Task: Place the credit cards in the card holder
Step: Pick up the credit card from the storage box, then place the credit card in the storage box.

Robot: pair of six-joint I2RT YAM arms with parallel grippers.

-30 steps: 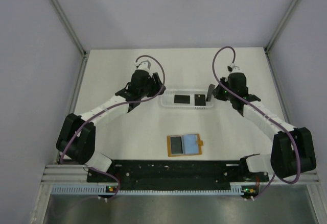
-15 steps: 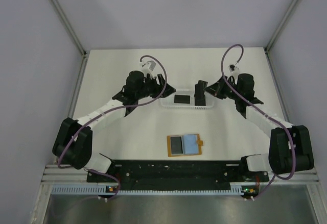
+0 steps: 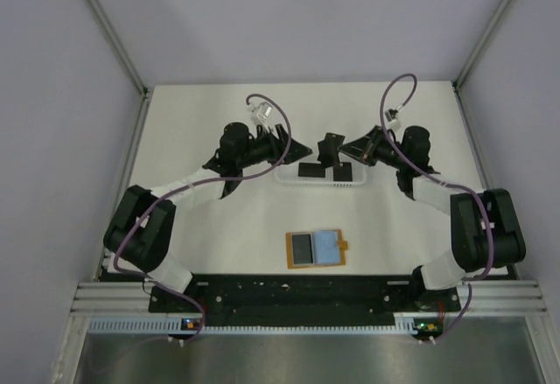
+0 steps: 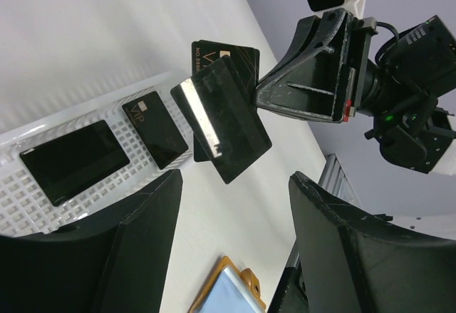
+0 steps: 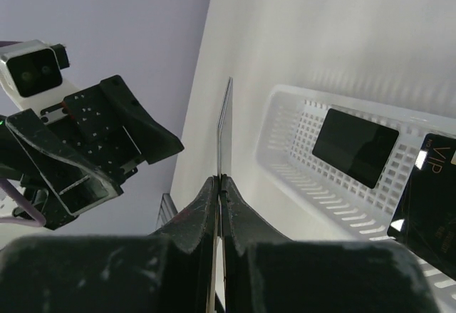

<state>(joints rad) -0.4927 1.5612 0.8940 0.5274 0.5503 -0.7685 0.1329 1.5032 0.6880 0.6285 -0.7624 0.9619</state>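
Top external: white table [image 3: 219, 218], lilac walls [image 3: 297, 17]; left fingers [image 4: 142, 256] wide, right fingers [image 5: 199, 220] pinch card [image 4: 222, 130].

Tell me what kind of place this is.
Probably a lab robot workcell: a white table boxed in by plain grey panels on aluminium struts, with robot arms bolted to a rail at its near edge.

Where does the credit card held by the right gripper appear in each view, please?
Top external: credit card upper centre, at the white tray's far rim.
Left wrist: centre, right of the tray.
Right wrist: centre, edge-on, left of the tray.
Shared landmark: the tray.
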